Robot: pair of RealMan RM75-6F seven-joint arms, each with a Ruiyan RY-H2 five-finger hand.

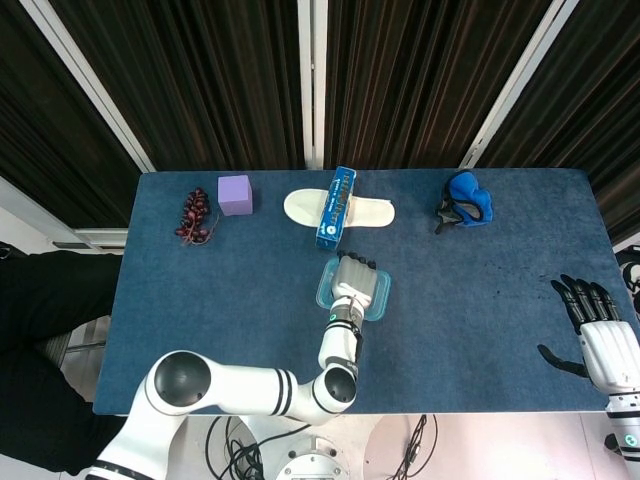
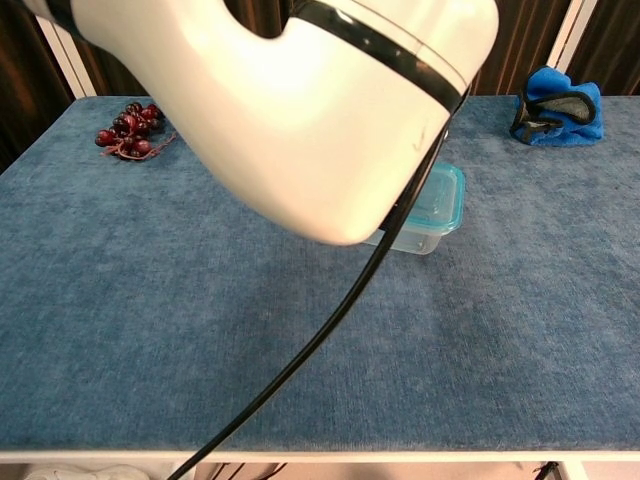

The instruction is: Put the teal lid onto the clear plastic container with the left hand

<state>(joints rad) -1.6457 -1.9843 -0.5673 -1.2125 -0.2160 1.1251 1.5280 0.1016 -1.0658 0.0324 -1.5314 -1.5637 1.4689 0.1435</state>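
The teal lid (image 1: 323, 291) lies on top of the clear plastic container (image 2: 421, 236) at the middle of the table; its teal rim (image 2: 447, 196) shows in the chest view. My left hand (image 1: 358, 284) rests palm down on the lid, fingers stretched flat towards the far edge and covering most of it. My left arm (image 2: 290, 100) fills the upper chest view and hides the hand there. My right hand (image 1: 596, 326) hovers at the table's right edge with fingers spread and nothing in it.
Along the back of the table stand dark grapes (image 1: 195, 215), a purple cube (image 1: 234, 194), a white insole (image 1: 372, 211) with a blue box (image 1: 336, 207) across it, and a blue goggle bundle (image 1: 466, 200). A black cable (image 2: 330, 320) hangs from my left arm.
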